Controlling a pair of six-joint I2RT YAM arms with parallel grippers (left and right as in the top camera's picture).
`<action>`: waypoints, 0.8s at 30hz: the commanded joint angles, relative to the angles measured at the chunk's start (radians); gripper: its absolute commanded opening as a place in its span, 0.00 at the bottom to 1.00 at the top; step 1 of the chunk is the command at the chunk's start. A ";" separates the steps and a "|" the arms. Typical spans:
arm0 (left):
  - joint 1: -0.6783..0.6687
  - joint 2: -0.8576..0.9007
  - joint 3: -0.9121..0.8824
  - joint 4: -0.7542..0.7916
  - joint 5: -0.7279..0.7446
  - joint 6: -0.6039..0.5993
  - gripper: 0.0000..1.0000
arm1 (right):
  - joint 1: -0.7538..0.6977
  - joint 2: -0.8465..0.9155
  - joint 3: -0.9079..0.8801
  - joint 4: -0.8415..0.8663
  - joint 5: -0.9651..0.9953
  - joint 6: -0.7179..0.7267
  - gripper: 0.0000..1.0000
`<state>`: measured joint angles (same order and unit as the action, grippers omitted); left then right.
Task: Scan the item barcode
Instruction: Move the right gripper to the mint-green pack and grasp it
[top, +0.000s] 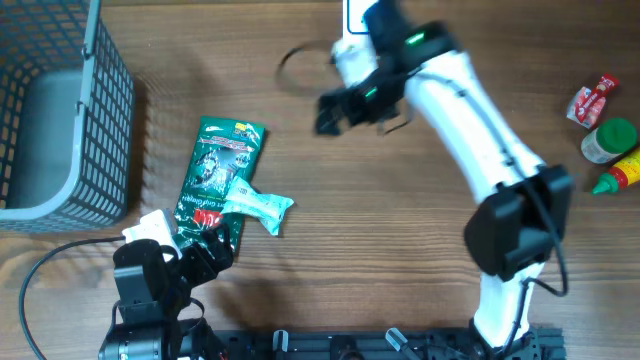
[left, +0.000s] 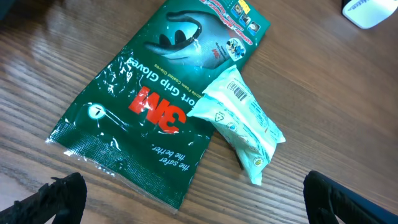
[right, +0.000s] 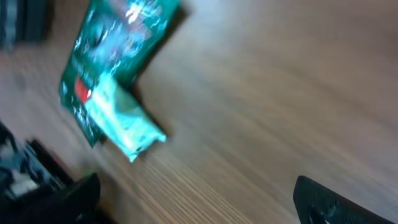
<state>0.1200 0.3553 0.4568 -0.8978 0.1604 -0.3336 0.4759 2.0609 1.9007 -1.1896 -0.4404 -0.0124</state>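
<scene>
A green 3M gloves packet (top: 218, 175) lies flat at the table's left. A small pale teal packet (top: 262, 207) rests across its lower right edge. In the left wrist view the teal packet (left: 245, 121) shows a printed barcode (left: 239, 93) facing up, on top of the green packet (left: 155, 99). My left gripper (left: 199, 208) is open just short of both packets, holding nothing, and sits at the near left (top: 205, 255). My right gripper (top: 350, 105) hangs open and empty over the far middle. Its blurred view shows the teal packet (right: 121, 124) and the green packet (right: 112, 56) off to its left.
A grey wire basket (top: 60, 110) stands at the far left. A white device (top: 352, 15) sits at the far edge, partly behind the right arm, with a black cable loop (top: 300, 65) beside it. At the right edge lie a red packet (top: 592, 100), a green-capped jar (top: 610, 140) and a yellow bottle (top: 620, 175).
</scene>
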 joint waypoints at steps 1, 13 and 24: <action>0.007 -0.005 -0.005 0.002 -0.009 0.013 1.00 | 0.112 0.016 -0.176 0.085 0.035 0.080 1.00; 0.007 -0.005 -0.005 0.002 -0.009 0.013 1.00 | 0.401 0.016 -0.353 0.298 0.172 0.659 1.00; 0.007 -0.005 -0.005 0.002 -0.009 0.013 1.00 | 0.395 0.017 -0.417 0.573 0.020 1.156 1.00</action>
<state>0.1200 0.3553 0.4568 -0.8978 0.1604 -0.3336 0.8734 2.0647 1.5333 -0.6254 -0.4118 0.9730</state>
